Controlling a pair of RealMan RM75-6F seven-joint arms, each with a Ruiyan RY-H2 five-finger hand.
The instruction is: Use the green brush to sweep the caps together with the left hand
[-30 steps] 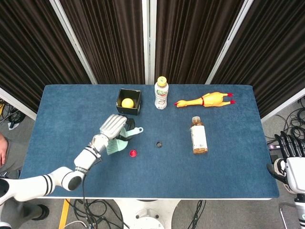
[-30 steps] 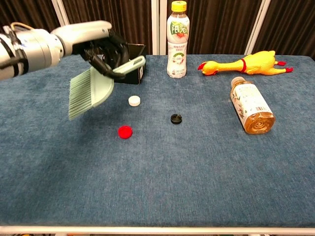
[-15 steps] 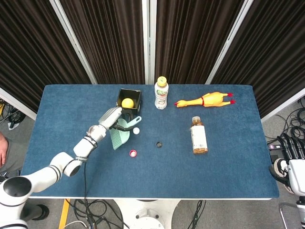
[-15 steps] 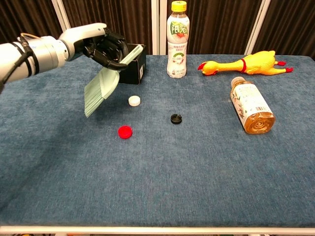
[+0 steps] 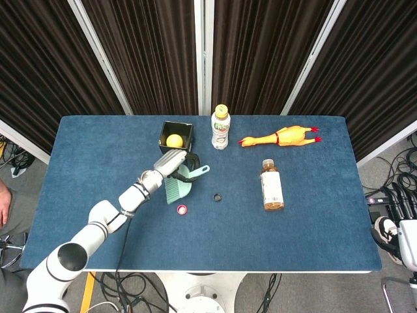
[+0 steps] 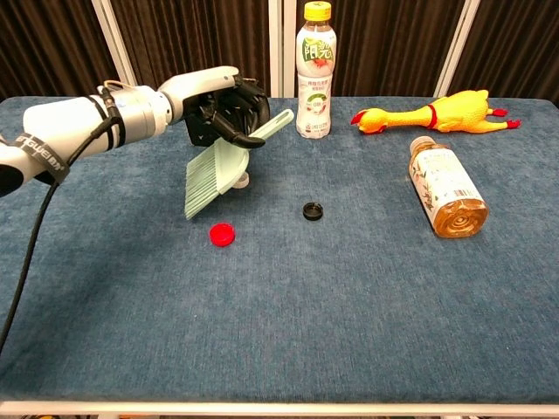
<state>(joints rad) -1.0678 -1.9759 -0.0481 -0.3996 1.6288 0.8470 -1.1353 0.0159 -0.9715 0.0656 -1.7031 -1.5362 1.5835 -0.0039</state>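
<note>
Chest view showed the green brush (image 6: 214, 168) gripped at its handle by the left hand (image 6: 225, 109), fingers wrapped around it, the bristles hanging down toward the table (image 6: 279, 332). Compared with half a second earlier, hand and brush had been carried rightward, in front of the black box (image 5: 176, 138) and toward the caps. The white cap (image 6: 242, 180), plainly exposed before, was now mostly hidden behind the brush head, only its edge being seen. The red cap (image 6: 222, 233) lay just below the bristle tips, apart from them, and the black cap (image 6: 313, 209) lay further right; neither had been shifted. Whether the bristles were touching the cloth could not be told. The right hand (image 5: 405, 228) was seen at the frame edge in the head view, off the table; its state could not be told.
</note>
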